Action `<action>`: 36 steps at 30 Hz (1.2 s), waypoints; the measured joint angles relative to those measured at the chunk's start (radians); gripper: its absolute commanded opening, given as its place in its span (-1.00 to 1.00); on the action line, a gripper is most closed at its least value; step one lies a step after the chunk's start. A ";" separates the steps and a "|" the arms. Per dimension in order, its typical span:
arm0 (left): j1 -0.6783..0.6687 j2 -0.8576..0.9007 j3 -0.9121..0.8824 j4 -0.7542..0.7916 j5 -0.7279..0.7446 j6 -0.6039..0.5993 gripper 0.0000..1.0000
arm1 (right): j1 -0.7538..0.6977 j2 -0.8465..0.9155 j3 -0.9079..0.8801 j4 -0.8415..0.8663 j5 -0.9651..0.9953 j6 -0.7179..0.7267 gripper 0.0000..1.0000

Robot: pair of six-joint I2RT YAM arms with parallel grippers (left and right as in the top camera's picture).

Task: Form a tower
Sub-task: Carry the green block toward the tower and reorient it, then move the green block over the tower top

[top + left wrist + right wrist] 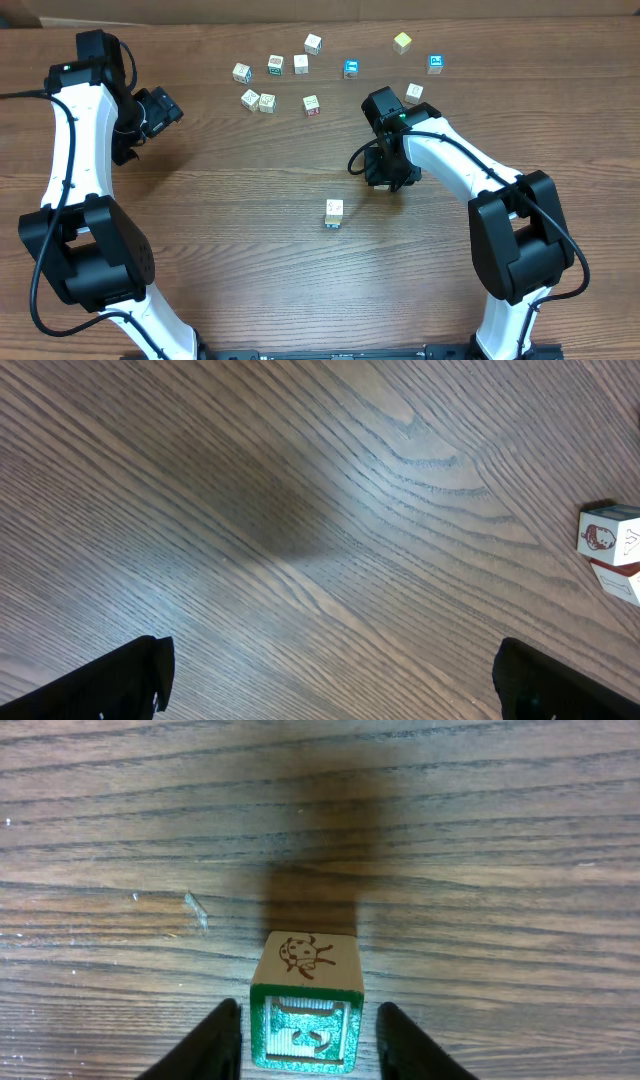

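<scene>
The tower stands near the middle of the tabletop, left of and nearer than the right tool. That tool is partly open, its fingers flanking a green-faced block with a thin gap each side. The left tool, far left, gapes wide and holds nothing.

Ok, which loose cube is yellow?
The yellow-topped cube at the back, beside the rightmost blue cube; the others show pale, green or blue tops.
</scene>
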 measured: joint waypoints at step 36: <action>0.000 0.000 0.000 0.000 0.000 0.000 0.99 | 0.114 -0.317 0.297 -0.494 -0.022 0.220 -0.50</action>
